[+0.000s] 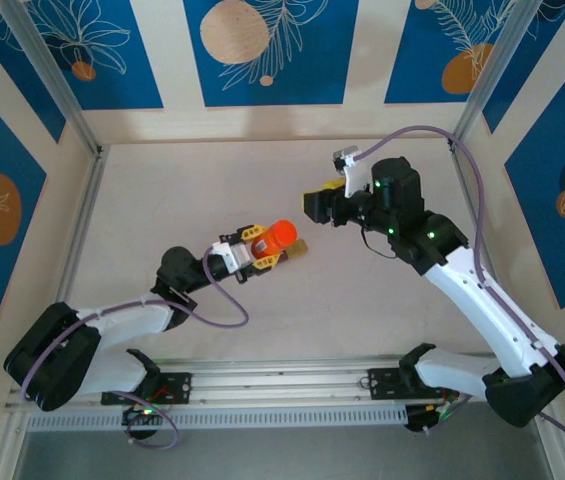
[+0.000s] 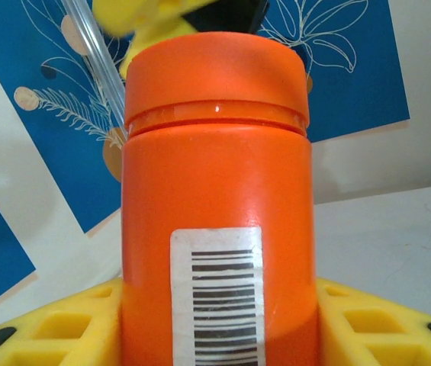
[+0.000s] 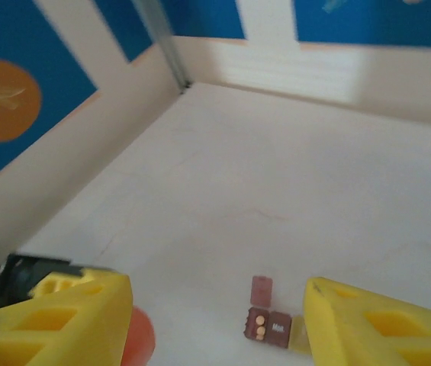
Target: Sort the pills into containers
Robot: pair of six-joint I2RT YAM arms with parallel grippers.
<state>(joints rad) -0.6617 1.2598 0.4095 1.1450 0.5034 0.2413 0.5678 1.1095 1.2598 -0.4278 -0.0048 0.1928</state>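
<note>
The containers [image 3: 270,329] sit on the pale tabletop [image 1: 212,190] a little right of its middle. In the right wrist view they are a small joined block. The dark reddish-brown cell has two small pale pills [image 3: 260,329] lying in it, and a reddish flap stands up just behind it. The part beside it bears small white lettering too blurred to read. A tan-yellow part shows faintly at the block's right edge, partly behind a yellow finger. From above, the containers show as a small tan-brown patch just right of the orange bottle; whether they touch it I cannot tell.

The orange bottle [image 1: 282,237] is gripped by the left hand [image 1: 262,247], and from above its capped end points toward the containers. In the left wrist view the yellow fingers [image 2: 55,328] press against both sides of the bottle's body, the cap is on, and a white barcode label [image 2: 217,297] faces the camera.

The right hand [image 1: 322,205] hangs a little beyond the containers, just right of the tabletop's middle, well above them. Its yellow fingers [image 3: 62,320] stand wide apart with nothing between them; the containers are seen through the gap on the tabletop below.
</note>
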